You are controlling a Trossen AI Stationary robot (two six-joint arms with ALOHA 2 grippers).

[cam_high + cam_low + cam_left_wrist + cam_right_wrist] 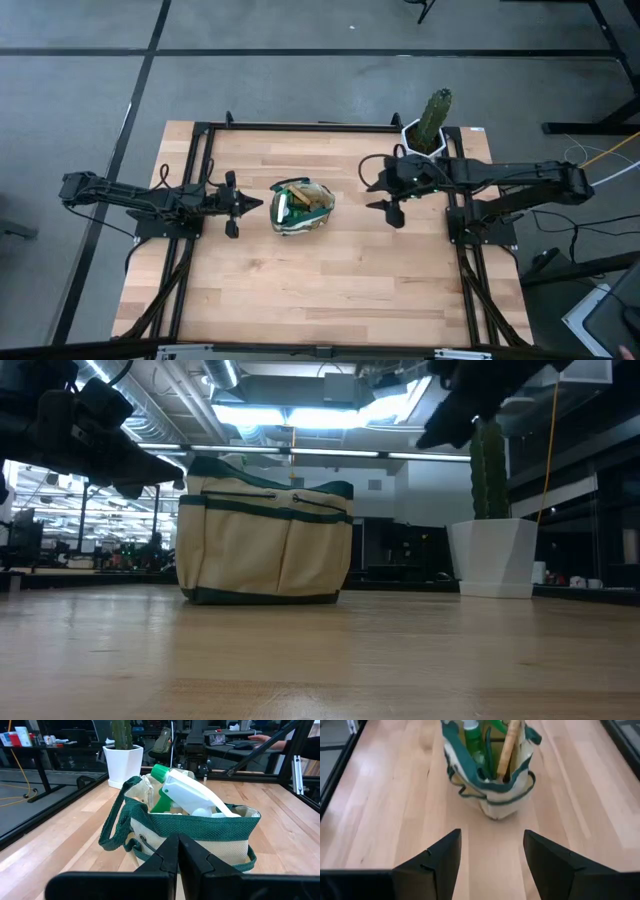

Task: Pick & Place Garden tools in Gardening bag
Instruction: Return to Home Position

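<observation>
The beige gardening bag with dark green trim stands on its base at the table's middle. Inside it stand a white and green spray bottle, a pale wooden handle and green tool pieces. My left gripper is shut and empty, level, just left of the bag. My right gripper is open and empty, held above the table to the bag's right; its fingers frame the bag from a distance in the right wrist view.
A potted cactus in a white faceted pot stands at the far right of the table, next to my right arm. A black metal frame runs along the table's edges. Bare wood lies in front of the bag.
</observation>
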